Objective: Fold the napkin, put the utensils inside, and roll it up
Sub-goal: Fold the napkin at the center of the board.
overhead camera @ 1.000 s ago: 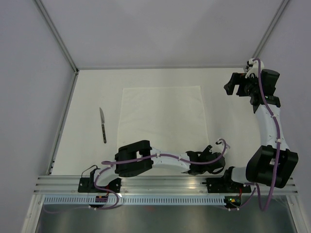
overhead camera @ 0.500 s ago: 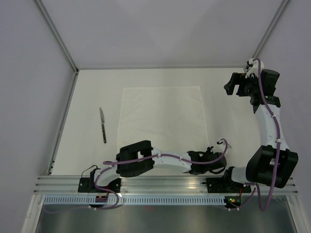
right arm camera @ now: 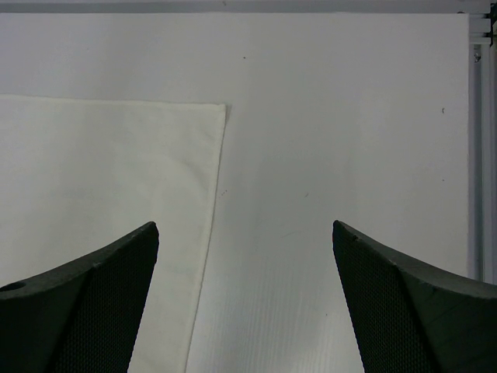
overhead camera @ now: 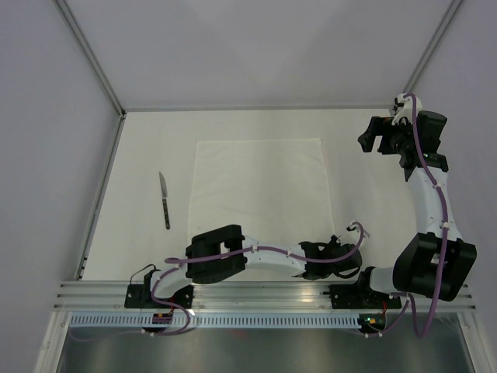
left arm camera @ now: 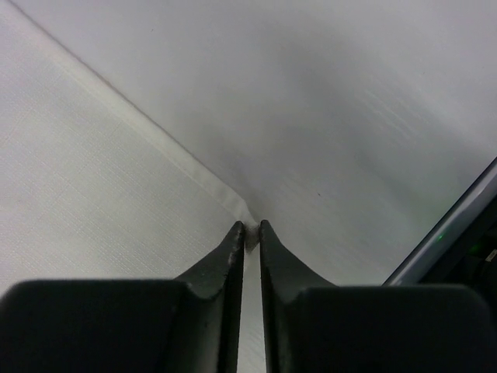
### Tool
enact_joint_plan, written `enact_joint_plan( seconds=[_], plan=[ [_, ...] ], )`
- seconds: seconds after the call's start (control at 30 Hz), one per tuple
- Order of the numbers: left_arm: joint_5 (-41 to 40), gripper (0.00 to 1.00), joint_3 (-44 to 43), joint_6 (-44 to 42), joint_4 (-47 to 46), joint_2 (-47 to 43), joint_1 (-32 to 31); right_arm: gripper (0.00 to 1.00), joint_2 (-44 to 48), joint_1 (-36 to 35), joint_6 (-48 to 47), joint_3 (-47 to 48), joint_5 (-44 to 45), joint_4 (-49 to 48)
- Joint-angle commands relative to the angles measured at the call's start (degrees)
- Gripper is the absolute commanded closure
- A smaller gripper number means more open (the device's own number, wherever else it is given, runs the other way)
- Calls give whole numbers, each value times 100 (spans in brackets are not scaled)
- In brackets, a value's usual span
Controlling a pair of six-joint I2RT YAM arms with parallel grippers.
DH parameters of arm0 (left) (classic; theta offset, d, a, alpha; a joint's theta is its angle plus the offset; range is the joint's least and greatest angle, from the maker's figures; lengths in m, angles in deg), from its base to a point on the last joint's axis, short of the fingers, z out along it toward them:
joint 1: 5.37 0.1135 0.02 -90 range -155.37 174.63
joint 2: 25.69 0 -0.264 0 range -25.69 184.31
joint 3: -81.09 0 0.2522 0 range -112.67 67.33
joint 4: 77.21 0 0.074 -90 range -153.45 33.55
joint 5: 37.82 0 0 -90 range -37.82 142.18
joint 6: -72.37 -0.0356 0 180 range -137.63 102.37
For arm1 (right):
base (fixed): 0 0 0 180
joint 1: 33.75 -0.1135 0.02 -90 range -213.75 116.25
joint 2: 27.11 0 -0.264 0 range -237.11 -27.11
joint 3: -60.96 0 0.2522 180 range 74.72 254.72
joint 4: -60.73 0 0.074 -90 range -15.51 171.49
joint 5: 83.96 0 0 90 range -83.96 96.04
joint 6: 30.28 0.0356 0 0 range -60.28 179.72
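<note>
1. One view, the left wrist's, shows the left pincer (left arm camera: 251,231) clamped on a corner of the napkin (left arm camera: 101,202).
2. The right pincer (right arm camera: 245,225) gapes wide above the table (right arm camera: 349,116).
3. Only the overhead view shows the knife (overhead camera: 165,200), left of the napkin.

Napkin (right arm camera: 101,194) corner beyond wide-apart fingers (right arm camera: 85,303)

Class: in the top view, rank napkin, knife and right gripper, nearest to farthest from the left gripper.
1. The napkin: its near right corner is in the left gripper.
2. The right gripper: far right.
3. The knife: left of the napkin.
</note>
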State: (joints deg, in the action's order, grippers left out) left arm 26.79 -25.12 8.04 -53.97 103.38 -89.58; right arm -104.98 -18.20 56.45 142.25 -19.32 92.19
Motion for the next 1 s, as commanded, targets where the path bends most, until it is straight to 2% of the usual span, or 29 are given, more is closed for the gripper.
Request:
enact_joint_plan(
  seconds=[0.0, 0.03, 0.07, 0.37, 0.57, 0.77, 0.97],
  plan=[
    [34, 85, -151, 52, -33, 109, -35, 2, -36, 9, -86, -11, 32, -82],
    [25, 89, -142, 52, -25, 83, -35, 2, -44, 9, -78, -3, 32, -82],
    [34, 98, -151, 35, -33, 57, -35, 2, -45, 9, -78, -3, 32, -82],
    [429, 98, -379, -45, -173, -286, -52, 2, -1, 9, -104, 6, 23, -64],
    [359, 98, -213, -97, -244, -664, 70, 2, -53, 9, -95, 15, -3, -82],
    [385, 98, 269, -106, -297, -1305, 510, 2, -71, 9, -69, 50, -74, -91],
    [648, 98, 675, -141, -315, -1938, 1212, 2, -106, 9, -77, 76, -162, -91]
  ],
)
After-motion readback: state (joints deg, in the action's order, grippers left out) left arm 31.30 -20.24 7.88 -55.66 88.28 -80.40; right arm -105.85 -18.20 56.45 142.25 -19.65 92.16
